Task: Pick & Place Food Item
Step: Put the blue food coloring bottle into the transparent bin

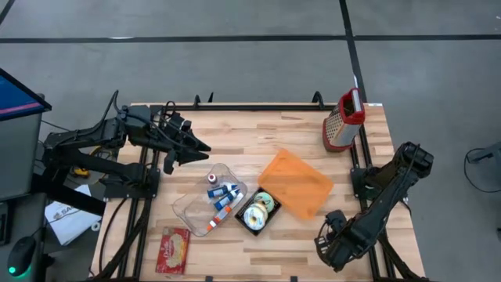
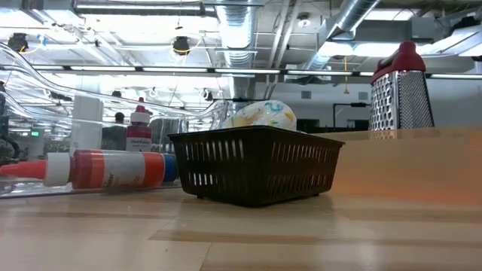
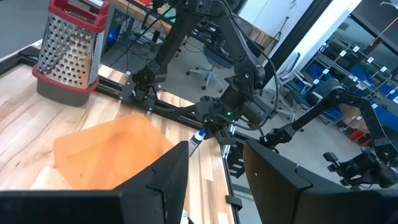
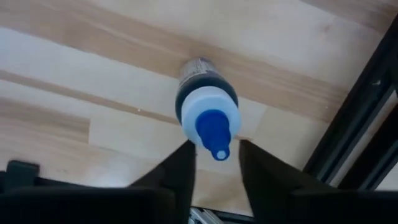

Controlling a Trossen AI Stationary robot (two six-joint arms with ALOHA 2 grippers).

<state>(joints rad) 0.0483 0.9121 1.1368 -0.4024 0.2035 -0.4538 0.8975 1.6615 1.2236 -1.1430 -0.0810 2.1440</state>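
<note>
My right gripper (image 4: 217, 163) points down near the table's right front corner (image 1: 333, 222), part open over a small dark bottle (image 4: 205, 93) with a white shoulder and blue cap. The left wrist view shows this bottle (image 3: 196, 140) under that gripper. A black basket (image 1: 258, 213) on the wood holds a round pale wrapped food item (image 2: 263, 114). My left gripper (image 3: 214, 180) hovers open and level over the table's left part (image 1: 192, 146), nothing between its fingers. My right gripper comes at the bottle from above, fingers pointing down, one finger (image 4: 184, 160) on each side of its top end at the white shoulder below the blue cap (image 4: 214, 132). The bottle stands upright under the fingers, cap up. Whether its base is off the wood I cannot tell.
A clear tray (image 1: 205, 196) with several small bottles lies left of the basket. An orange lid (image 1: 296, 182) lies right of it. A red-topped metal grater (image 1: 343, 121) stands at the far right corner. A red packet (image 1: 172, 251) lies at the near left edge.
</note>
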